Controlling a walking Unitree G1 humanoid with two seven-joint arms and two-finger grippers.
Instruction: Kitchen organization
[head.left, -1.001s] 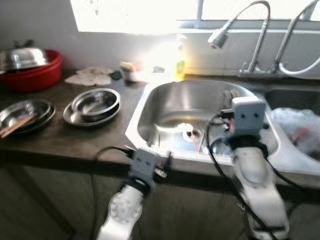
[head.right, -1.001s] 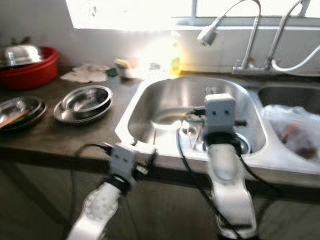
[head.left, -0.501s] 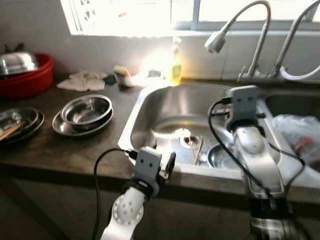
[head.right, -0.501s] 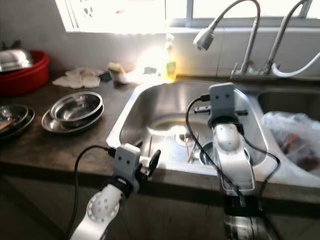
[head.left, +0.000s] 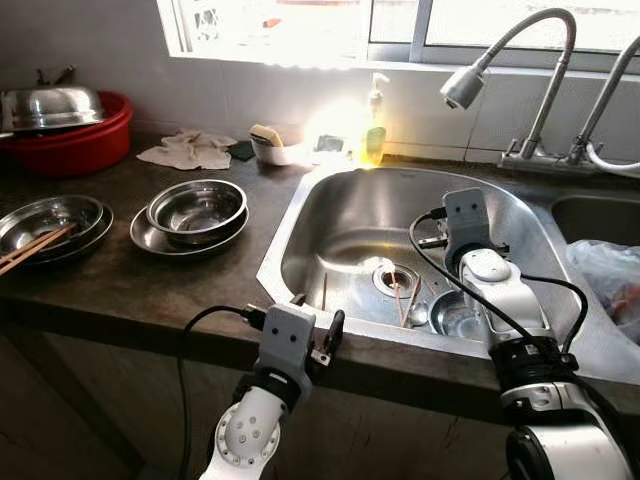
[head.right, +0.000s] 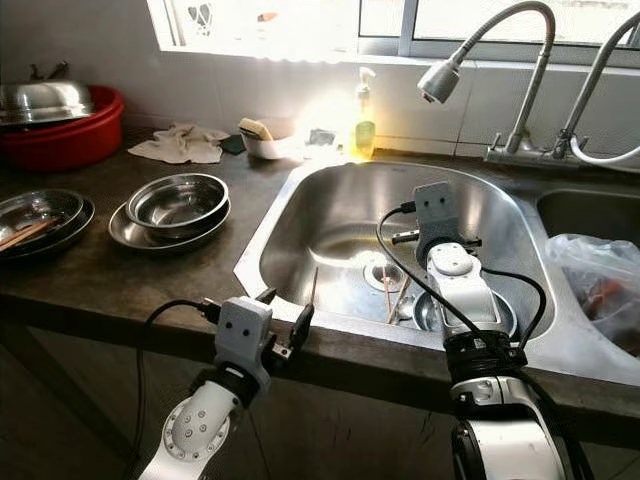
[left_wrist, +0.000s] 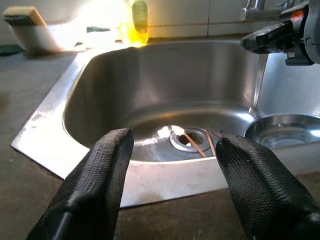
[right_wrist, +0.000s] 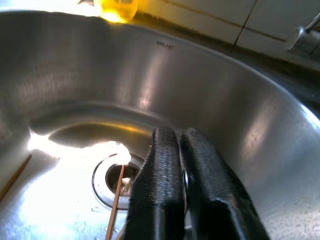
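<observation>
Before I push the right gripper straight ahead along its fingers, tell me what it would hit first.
Probably the stainless steel sink. The right gripper, fingers shut, points nearly level towards the basin's back wall, past the round drain. The thin wooden chopstick lies beside that line, though depth is uncertain.

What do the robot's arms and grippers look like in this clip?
Both arms are white with rounded joints, each ending in a grey boxy wrist block fed by looping black cables. The left gripper has two long black fingers with a woven, textured surface; the right gripper has the same.
</observation>
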